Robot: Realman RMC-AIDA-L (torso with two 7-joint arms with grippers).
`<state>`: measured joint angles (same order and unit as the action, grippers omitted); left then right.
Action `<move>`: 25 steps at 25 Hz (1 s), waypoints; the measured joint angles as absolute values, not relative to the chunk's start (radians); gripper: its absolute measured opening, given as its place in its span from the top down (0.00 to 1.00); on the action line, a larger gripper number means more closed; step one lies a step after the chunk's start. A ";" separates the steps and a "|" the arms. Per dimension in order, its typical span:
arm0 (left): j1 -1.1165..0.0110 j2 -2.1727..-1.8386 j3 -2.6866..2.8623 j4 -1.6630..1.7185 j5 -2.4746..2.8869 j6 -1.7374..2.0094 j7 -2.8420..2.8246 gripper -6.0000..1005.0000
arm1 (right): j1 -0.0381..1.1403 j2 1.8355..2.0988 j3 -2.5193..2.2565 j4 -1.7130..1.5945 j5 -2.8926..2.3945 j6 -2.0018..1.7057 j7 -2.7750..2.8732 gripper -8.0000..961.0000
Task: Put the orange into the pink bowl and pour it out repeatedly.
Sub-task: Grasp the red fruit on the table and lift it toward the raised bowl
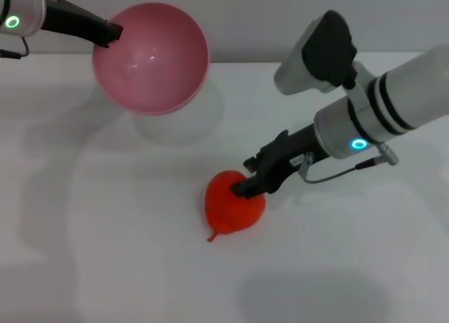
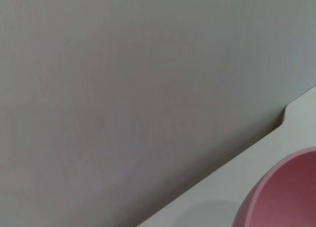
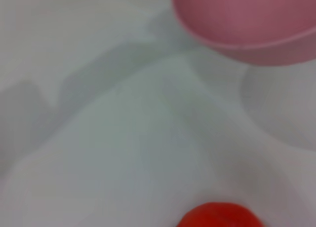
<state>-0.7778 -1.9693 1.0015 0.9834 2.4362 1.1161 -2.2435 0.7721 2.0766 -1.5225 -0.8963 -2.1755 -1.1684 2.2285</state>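
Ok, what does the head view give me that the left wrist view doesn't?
Only the head view shows the orange lying on the white table, the right gripper at its top, and the left gripper holding the tilted, empty pink bowl by its rim above the table. Only the left wrist view shows the grey wall up close. Both show the pink bowl and the table.

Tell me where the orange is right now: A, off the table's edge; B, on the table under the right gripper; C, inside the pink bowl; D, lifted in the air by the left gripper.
B: the orange lies on the white table with the right gripper down on it, while the left gripper holds the pink bowl up, tilted and empty.
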 joint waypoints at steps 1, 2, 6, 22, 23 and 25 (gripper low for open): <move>-0.783 -1.970 1.003 0.983 2.439 1.115 -2.244 0.95 | 0.772 2.077 -1.530 -0.890 -2.172 -1.165 2.228 0.47; -0.783 -1.970 1.003 0.983 2.439 1.115 -2.244 0.95 | 0.772 2.077 -1.536 -0.883 -2.169 -1.163 2.228 0.48; -0.788 -1.978 1.009 0.985 2.439 1.116 -2.244 0.95 | 0.773 2.078 -1.547 -0.840 -2.167 -1.153 2.220 0.50; -0.789 -2.002 1.011 0.988 2.439 1.126 -2.246 0.95 | 0.761 2.080 -1.557 -0.796 -2.156 -1.108 2.198 0.59; -0.789 -2.002 1.011 0.988 2.439 1.127 -2.246 0.95 | 0.761 2.080 -1.556 -0.797 -2.154 -1.108 2.198 0.59; -0.789 -2.002 1.011 0.988 2.439 1.127 -2.246 0.95 | 0.759 2.080 -1.551 -0.800 -2.149 -1.108 2.198 0.75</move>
